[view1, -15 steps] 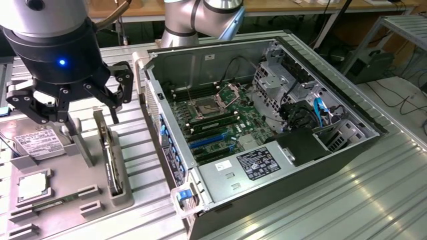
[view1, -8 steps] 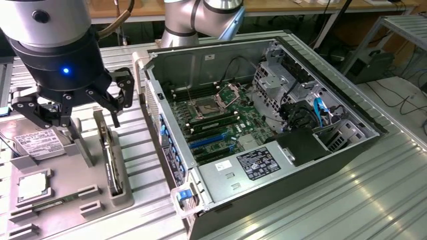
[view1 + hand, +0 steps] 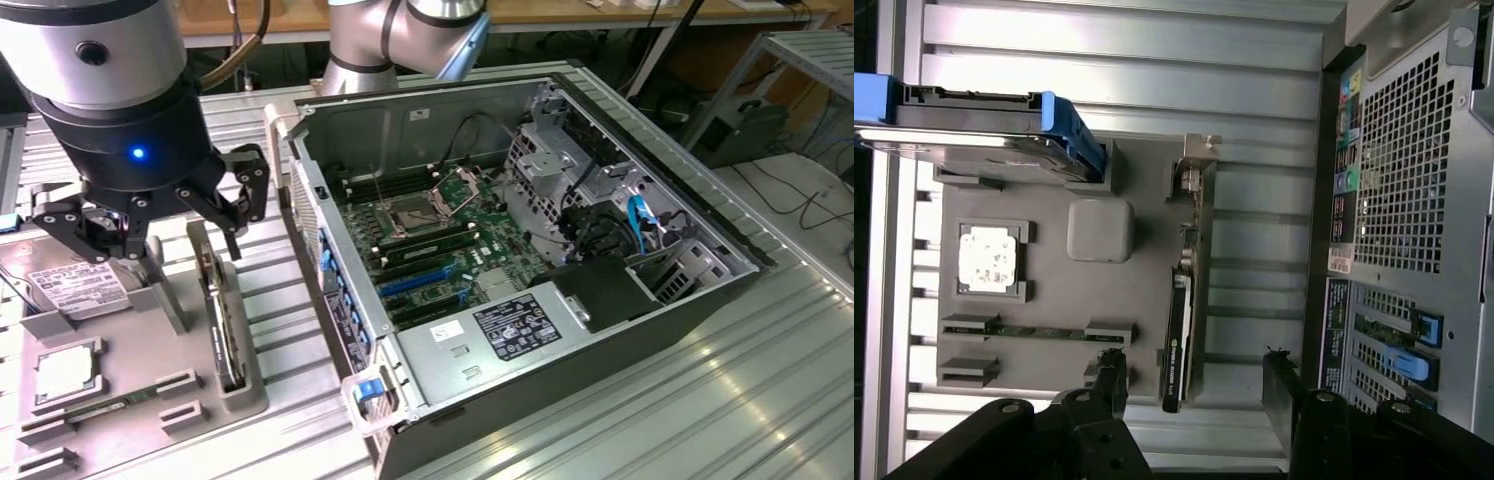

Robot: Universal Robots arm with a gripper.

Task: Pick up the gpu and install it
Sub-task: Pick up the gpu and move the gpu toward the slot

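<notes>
The gpu [image 3: 222, 325] is a thin dark card standing on its edge in a slot of the grey holder tray [image 3: 140, 350], at the exterior view's left. From the wrist view I look down on the gpu [image 3: 1182, 300], its silvery bracket at the far end. My gripper [image 3: 160, 230] hangs above the card's back end, open with nothing between the fingers. In the wrist view the gripper [image 3: 1194, 385] has one black finger on each side of the card's line, well apart from it.
The holder tray [image 3: 1054, 290] also carries a hard drive [image 3: 74, 285], a processor chip [image 3: 60, 372] and a memory stick [image 3: 1034, 330]. The open computer case [image 3: 534, 250] lies beside it, with blue slots [image 3: 420, 285] on its motherboard. Ribbed metal table [image 3: 747, 400] all round.
</notes>
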